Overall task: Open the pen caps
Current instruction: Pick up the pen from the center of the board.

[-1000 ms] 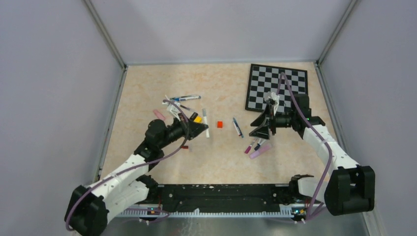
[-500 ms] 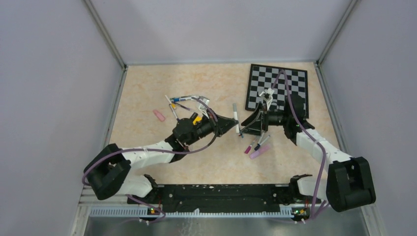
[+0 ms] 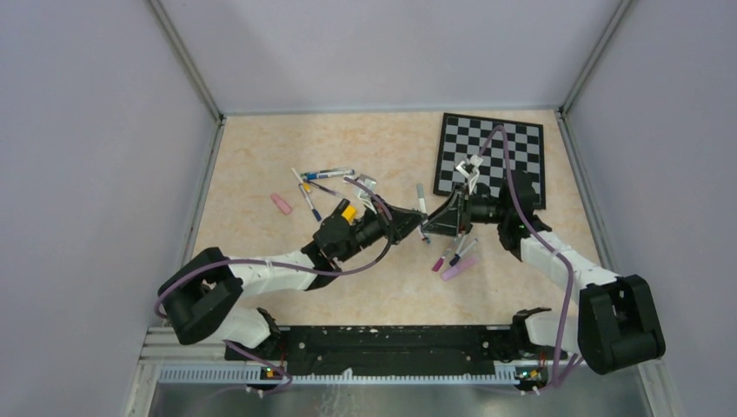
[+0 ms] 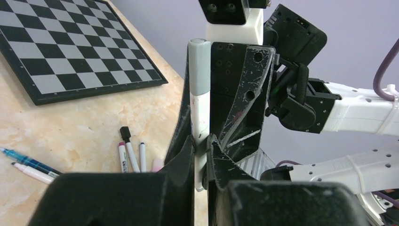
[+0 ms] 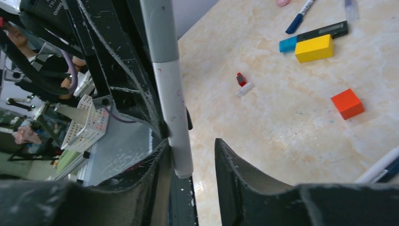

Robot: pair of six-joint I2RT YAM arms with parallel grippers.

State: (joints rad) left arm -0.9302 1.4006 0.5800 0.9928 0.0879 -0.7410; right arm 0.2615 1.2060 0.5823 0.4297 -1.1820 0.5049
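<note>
My left gripper [image 3: 414,225] is shut on the white barrel of a pen [image 3: 421,205] and holds it above the table; in the left wrist view [image 4: 201,141] the grey cap [image 4: 199,66] sticks up past the jaws. My right gripper [image 3: 433,224] faces it, open, with its jaws on either side of the same pen's barrel [image 5: 175,113]. In the right wrist view [image 5: 190,146] the barrel lies close to one finger and a gap stays to the other. Several more pens [image 3: 453,255] lie below the grippers, and others [image 3: 320,179] lie at the back left.
A chessboard [image 3: 492,156] lies at the back right. A yellow block [image 5: 314,48], an orange-red cube [image 5: 347,103] and a small red cap [image 5: 241,79] lie on the table. A pink piece [image 3: 281,203] lies at the left.
My left arm has swung right, carrying the grey-capped pen to the table's middle. My right gripper has moved left and now has its open jaws around that pen.
</note>
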